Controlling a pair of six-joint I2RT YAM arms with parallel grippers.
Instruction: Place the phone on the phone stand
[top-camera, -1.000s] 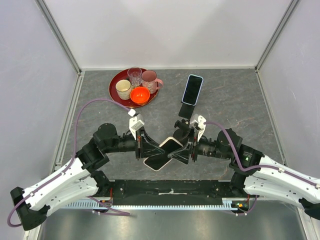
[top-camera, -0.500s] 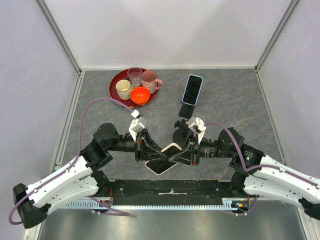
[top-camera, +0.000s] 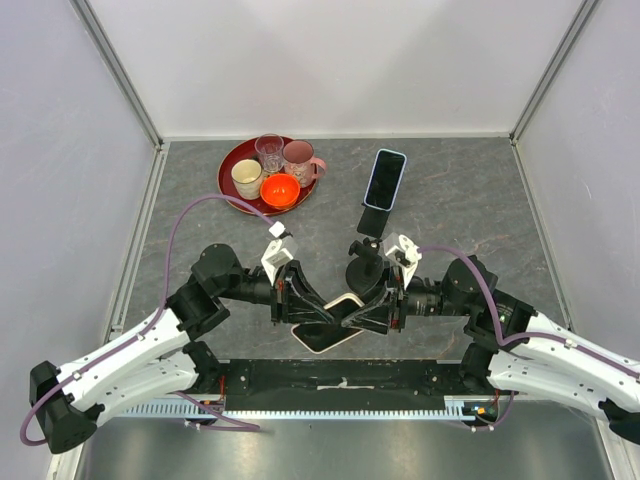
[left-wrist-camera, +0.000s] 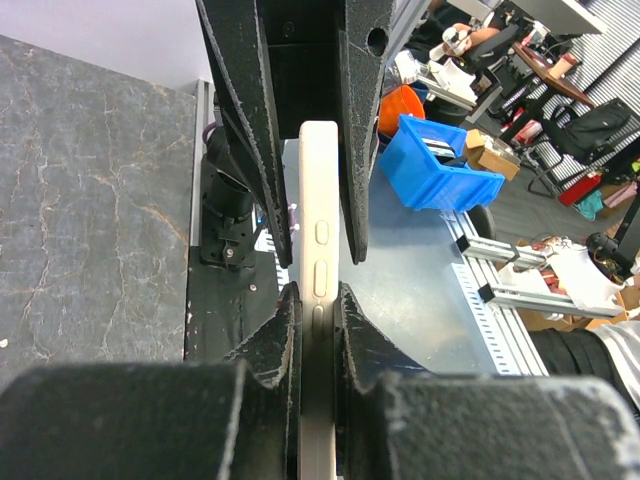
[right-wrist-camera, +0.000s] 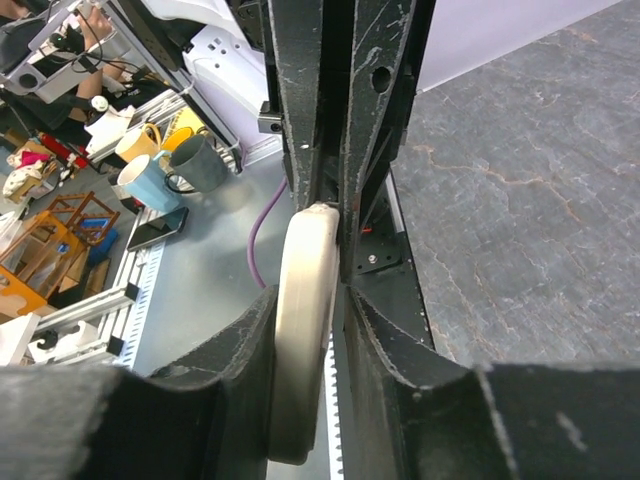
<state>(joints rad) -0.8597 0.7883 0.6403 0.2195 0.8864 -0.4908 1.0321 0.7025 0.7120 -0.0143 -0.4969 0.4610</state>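
Observation:
A cream-edged phone (top-camera: 328, 328) with a dark screen is held high over the table's near middle, between both arms. My left gripper (top-camera: 304, 312) is shut on its left end; in the left wrist view both fingers press the phone's (left-wrist-camera: 320, 250) faces at the gripper (left-wrist-camera: 318, 308). My right gripper (top-camera: 362, 318) straddles the phone's right corner (right-wrist-camera: 305, 320). There the jaws (right-wrist-camera: 310, 300) stand slightly apart: one finger touches the phone, and a narrow gap shows on the other side. The phone stand (top-camera: 373, 222) is at the back middle with a blue-rimmed dark phone (top-camera: 385, 178) leaning on it.
A red tray (top-camera: 232, 165) at the back left carries a cream cup, a clear glass, a pink mug and an orange bowl. Grey walls close in the table on three sides. A black rail (top-camera: 340, 378) runs along the near edge.
The held phone has risen slightly and moved nearer the front edge, lying flatter. Both grippers followed it. The right jaws closed in on the phone's corner and are still closing.

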